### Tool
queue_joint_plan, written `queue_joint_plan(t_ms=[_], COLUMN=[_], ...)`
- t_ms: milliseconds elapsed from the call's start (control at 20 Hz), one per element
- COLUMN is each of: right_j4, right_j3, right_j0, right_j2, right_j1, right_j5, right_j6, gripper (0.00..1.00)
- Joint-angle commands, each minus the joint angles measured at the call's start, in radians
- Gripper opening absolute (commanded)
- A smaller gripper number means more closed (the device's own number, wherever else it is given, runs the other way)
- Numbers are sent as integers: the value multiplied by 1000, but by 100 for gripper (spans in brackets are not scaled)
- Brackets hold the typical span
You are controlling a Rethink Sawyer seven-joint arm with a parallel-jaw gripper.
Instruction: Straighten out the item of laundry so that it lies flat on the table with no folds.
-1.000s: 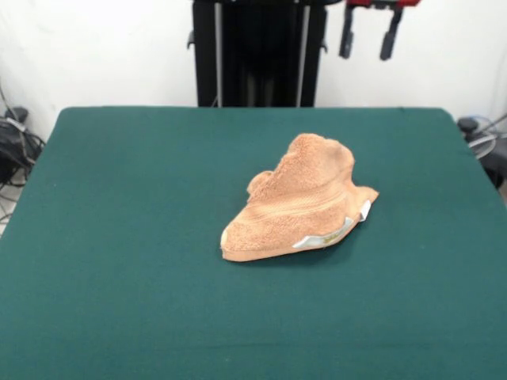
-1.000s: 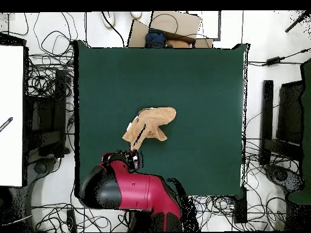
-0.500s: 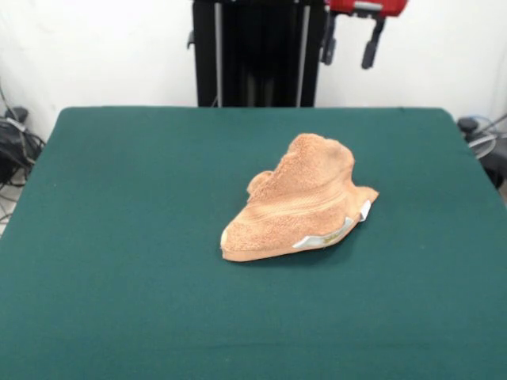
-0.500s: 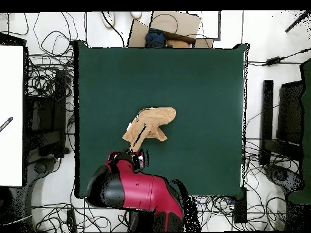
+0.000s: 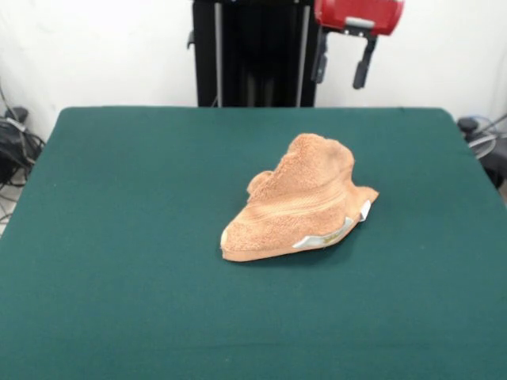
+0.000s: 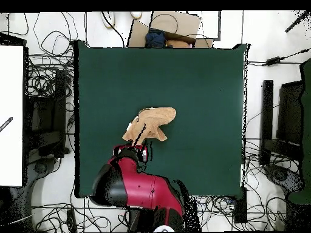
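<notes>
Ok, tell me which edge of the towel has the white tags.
The towel edge nearest the front camera, low on its right side, shows the white tags; the other edges show none.

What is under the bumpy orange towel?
The crumpled orange-tan terry towel rests on the dark green felt table. Only green shows around it; anything beneath its humped folds is covered.

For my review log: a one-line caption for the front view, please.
Crumpled orange towel heaped on the green table; open gripper hangs above the far edge.
</notes>
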Motion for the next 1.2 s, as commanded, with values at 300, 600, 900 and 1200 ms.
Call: queue_joint_plan(t_ms=[300,600,900,1200], right_j4=[55,52,49,34], right_j3=[84,35,49,62], right_j0=[8,1,4,-11], right_j2=[-14,51,48,57], right_j1=[117,139,172,188], right_j5=[-190,-192,-255,-318], right_j6=[288,260,282,302], gripper=[100,100,100,100])
